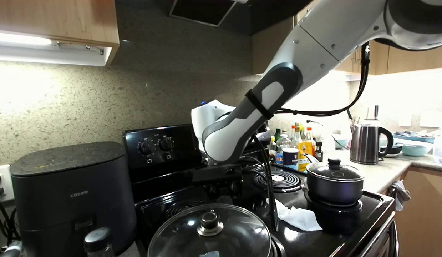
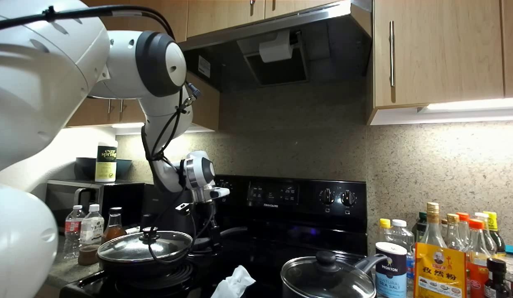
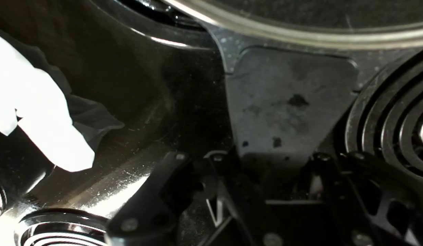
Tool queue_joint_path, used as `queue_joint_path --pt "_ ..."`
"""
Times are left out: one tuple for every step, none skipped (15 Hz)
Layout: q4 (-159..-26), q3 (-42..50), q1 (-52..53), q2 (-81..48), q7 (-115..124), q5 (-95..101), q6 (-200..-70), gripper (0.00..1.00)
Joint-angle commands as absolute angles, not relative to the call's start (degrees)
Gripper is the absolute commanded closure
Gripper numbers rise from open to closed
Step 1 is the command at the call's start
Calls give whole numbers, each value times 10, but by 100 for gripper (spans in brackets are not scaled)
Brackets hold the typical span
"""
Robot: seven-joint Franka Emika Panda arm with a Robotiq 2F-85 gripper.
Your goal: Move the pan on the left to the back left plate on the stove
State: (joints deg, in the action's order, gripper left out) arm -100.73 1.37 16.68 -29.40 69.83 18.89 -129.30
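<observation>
The pan has a domed glass lid with a round knob. Its lid [image 1: 242, 235] fills the lower middle of an exterior view, and its dark body [image 2: 132, 267] shows at the lower left of an exterior view. It is over the front left burner; I cannot tell whether it touches the coil. Its handle [image 3: 293, 102] points toward the back. My gripper [image 3: 269, 158] straddles the handle, with a finger against each side, and looks shut on it. The back left plate [image 3: 390, 131] shows as a coil right of the handle, and partly behind the pan [image 1: 179, 207].
The dark lidded pot [image 1: 335, 187] stands on the front right burner. A white tissue [image 1: 295, 216] lies between the pan and the pot. The air fryer [image 1: 71, 200] stands beside the stove, and the control panel [image 2: 281, 194] rises behind. Cables hang beside my wrist. Several bottles [image 2: 475, 244] stand on the counter.
</observation>
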Motion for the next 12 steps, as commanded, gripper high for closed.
queue_joint_path --pt "-976 35 183 -314 738 211 -1308 96" --pt "-961 39 188 -321 749 215 -1308 92" --pt "-945 43 194 -328 759 218 -1304 92" --pt "-931 47 199 -334 769 224 -1301 92" --pt "-919 48 203 -339 776 226 -1295 92" --pt "-912 50 209 -343 785 231 -1294 92" --pt "-904 51 215 -348 792 234 -1293 92" --pt "-896 53 219 -354 800 233 -1291 92" --pt "-888 55 223 -360 808 233 -1290 91" --pt "-881 55 225 -364 805 231 -1281 92" --pt "-877 58 230 -365 802 237 -1269 94" --pt "-876 60 235 -364 801 241 -1254 66"
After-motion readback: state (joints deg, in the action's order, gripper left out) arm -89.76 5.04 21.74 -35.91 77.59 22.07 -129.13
